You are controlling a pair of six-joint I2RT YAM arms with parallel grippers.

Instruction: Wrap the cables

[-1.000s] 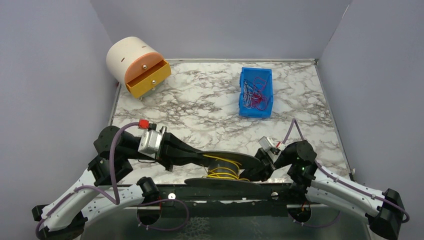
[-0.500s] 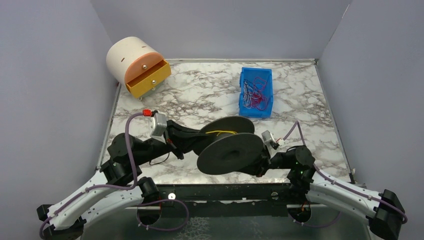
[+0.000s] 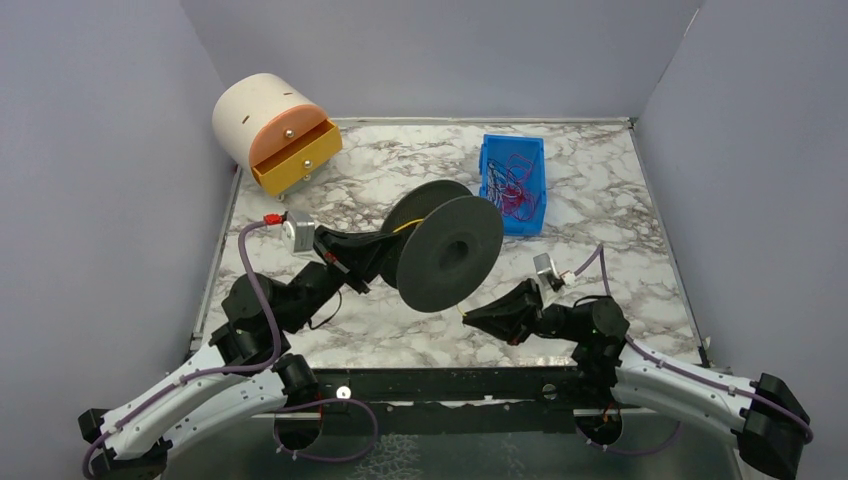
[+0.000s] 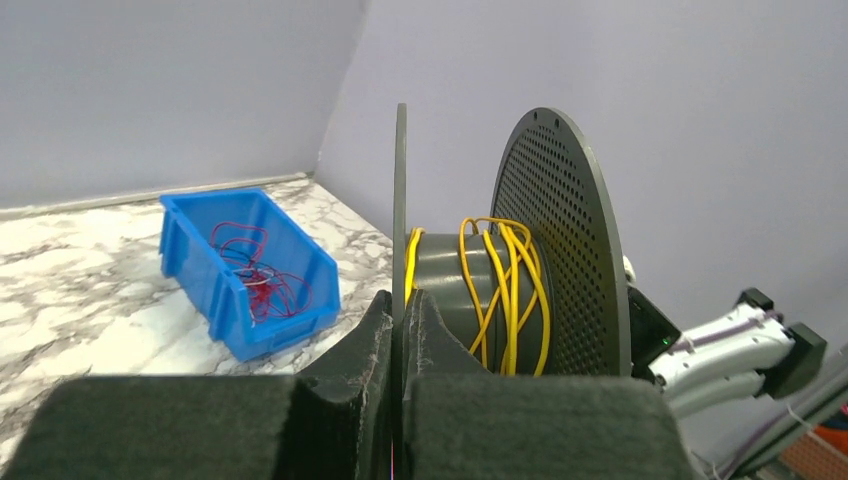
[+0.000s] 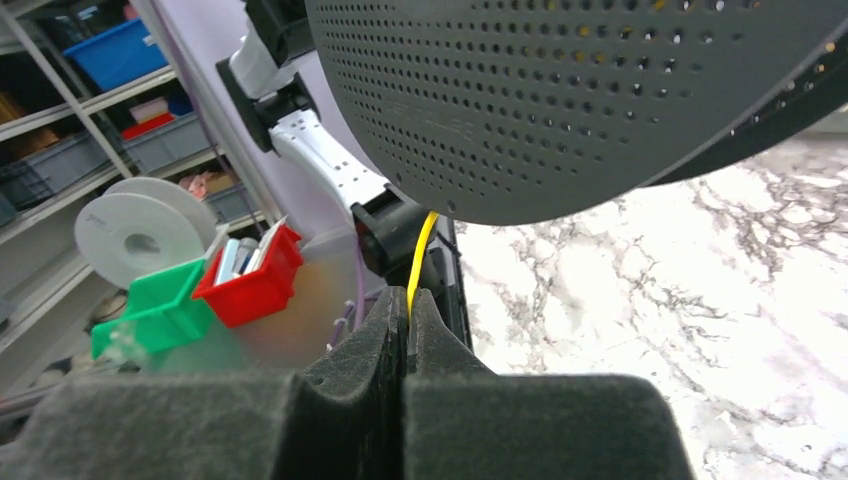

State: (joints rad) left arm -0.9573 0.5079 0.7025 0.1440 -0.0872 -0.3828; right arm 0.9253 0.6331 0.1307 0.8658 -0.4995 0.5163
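A black spool [image 3: 445,252] with perforated flanges is held upright above the middle of the table. Yellow cable [image 4: 505,290] is wound loosely round its hub. My left gripper [image 3: 385,258] is shut on the thin rim of the spool's far flange [image 4: 400,200]. My right gripper [image 3: 472,317] is low, in front of and to the right of the spool, shut on the free end of the yellow cable [image 5: 418,262], which runs up to the spool [image 5: 560,90].
A blue bin [image 3: 513,183] with red wires stands at the back right, just behind the spool; it also shows in the left wrist view [image 4: 245,270]. A cream drum with an open orange drawer [image 3: 287,150] sits at the back left. The black base rail [image 3: 440,385] runs along the near edge.
The spool was held in the air near the front edge; my left gripper has turned it and carried it back. My right gripper has come out from under it, keeping hold of the cable.
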